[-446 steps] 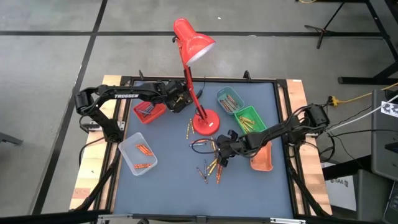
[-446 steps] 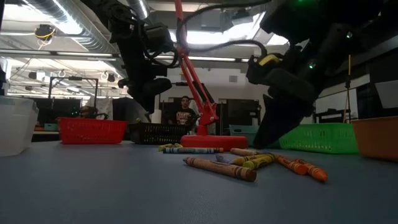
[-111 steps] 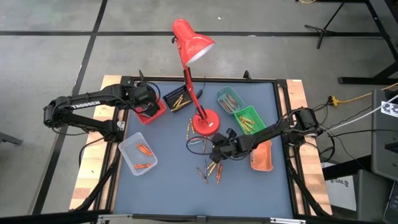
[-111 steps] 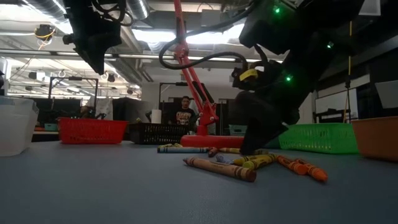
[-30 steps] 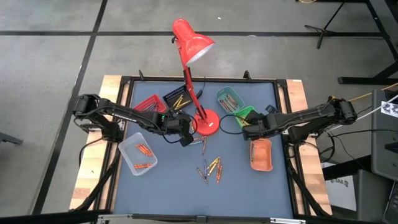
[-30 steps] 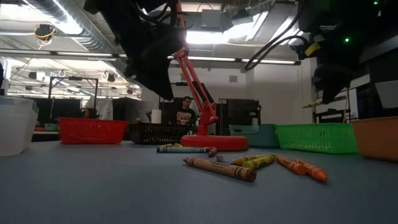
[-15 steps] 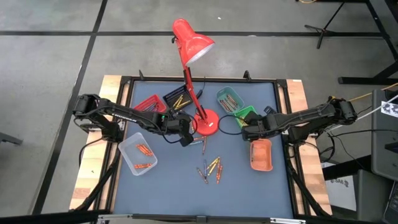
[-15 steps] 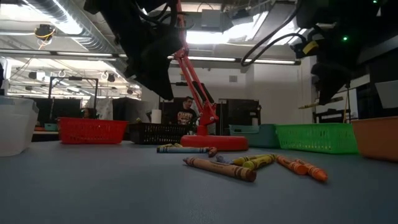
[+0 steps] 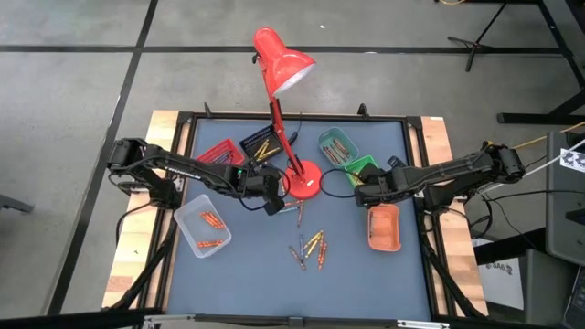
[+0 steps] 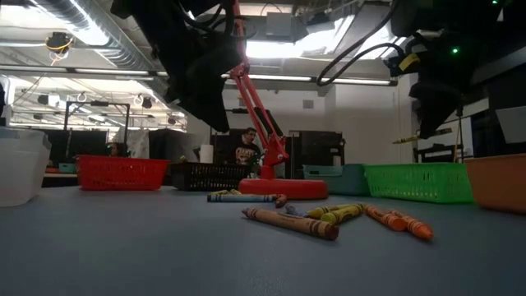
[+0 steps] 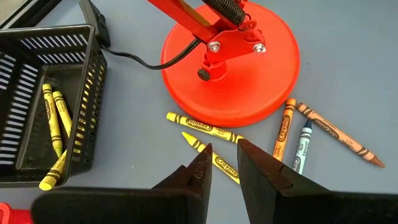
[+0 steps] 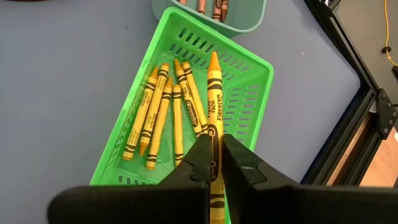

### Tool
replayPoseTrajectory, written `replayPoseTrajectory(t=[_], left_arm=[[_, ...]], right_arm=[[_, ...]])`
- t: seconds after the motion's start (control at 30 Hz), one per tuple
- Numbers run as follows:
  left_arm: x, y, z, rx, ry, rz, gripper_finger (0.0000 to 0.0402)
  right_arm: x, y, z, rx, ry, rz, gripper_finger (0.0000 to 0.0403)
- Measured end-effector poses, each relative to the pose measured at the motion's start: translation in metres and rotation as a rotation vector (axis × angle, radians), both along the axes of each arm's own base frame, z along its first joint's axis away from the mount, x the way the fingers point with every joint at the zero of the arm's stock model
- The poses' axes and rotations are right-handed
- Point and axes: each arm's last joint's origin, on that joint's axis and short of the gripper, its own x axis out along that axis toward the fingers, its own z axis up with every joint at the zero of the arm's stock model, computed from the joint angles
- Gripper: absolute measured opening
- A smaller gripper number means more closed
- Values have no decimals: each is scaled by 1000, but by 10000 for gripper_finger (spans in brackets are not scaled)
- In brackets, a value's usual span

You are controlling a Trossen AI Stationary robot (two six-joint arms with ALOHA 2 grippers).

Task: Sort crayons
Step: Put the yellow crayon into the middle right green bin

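My right gripper (image 12: 216, 155) is shut on a yellow crayon (image 12: 214, 93) held over the green tray (image 12: 245, 93), which holds several yellow crayons (image 12: 168, 115). It also shows in the high view (image 9: 359, 194). My left gripper (image 11: 224, 163) hangs open above two loose yellow crayons (image 11: 211, 155) lying flat on the table beside the red lamp base (image 11: 230, 68). It also shows in the high view (image 9: 271, 203) and touches nothing. More loose crayons (image 9: 311, 247) lie on the table's middle. My right gripper pinches the yellow crayon between its two fingers around the middle of its length (image 12: 213, 127). The fingers come from above and lie across it. The crayon (image 10: 423, 136) is nearly level, lifted clear above the green tray.
A red tray (image 9: 218, 157) and a black tray (image 9: 260, 146) stand at the far left, a teal tray (image 9: 338, 146) behind the green one, an orange tray (image 9: 384, 228) at the right and a clear tray (image 9: 203, 227) at the near left. The lamp (image 9: 283, 64) rises over the middle.
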Motion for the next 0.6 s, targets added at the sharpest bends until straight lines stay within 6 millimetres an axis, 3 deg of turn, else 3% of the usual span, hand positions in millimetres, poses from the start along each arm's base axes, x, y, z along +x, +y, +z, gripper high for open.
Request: replayPoseTrajectory(t=[0.43,0.6], left_arm=[[0,0,0,-2,-2,3,60],[0,0,0,-18,-14,28,60]], right_arm=[[1,0,0,1,-6,0,16],[1,0,0,1,-7,-1,53]])
